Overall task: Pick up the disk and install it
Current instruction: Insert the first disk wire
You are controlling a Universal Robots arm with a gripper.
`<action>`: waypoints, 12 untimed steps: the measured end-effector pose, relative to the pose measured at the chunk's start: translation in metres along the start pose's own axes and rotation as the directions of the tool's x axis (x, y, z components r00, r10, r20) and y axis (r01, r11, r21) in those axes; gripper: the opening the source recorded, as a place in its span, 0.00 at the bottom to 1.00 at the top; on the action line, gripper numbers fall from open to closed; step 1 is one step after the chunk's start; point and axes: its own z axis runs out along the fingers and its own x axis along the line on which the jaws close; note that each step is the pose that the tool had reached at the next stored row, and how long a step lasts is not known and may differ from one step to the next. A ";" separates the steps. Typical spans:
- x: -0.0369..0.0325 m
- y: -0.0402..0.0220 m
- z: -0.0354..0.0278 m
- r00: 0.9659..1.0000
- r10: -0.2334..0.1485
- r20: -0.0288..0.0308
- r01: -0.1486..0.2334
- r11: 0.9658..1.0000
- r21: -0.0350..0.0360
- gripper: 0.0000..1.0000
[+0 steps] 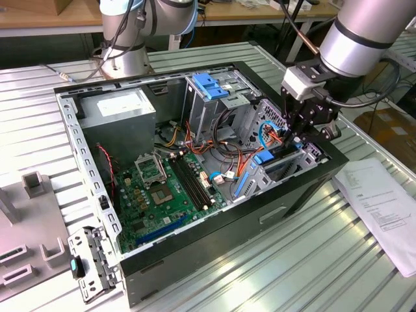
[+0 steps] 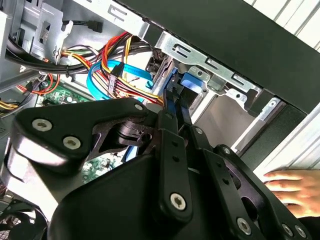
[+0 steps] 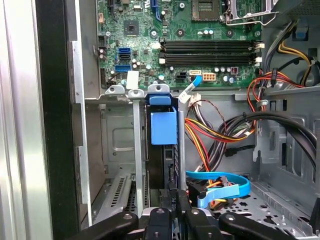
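First wrist view: fingers [image 3: 176, 212] pinch the disk [image 3: 163, 131] edge-on, its lower end hidden in the bay.

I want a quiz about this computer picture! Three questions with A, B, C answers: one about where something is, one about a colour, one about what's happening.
1. Where is the tool?
A. over the paper
B. at the drive bay, on the exterior view's right of the case
C. above the green board's middle

2. What colour is the flat looped cable?
A. pink
B. light blue
C. green

3. The disk is:
A. lying flat on the table
B. on the paper
C. on edge in the bay, pinched by the tool

Answers: B, the tool reaches into the bay; B, both wrist views show it blue; C, the tool closes on its edge.
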 end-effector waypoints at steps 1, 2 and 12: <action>-0.0001 -0.0001 -0.0008 1.000 0.000 0.000 0.000 1.000 0.000 0.17; -0.0001 -0.0001 -0.0009 1.000 0.001 0.000 -0.001 1.000 0.000 0.17; 0.0008 -0.0006 -0.0027 1.000 0.006 0.014 -0.006 1.000 0.000 0.17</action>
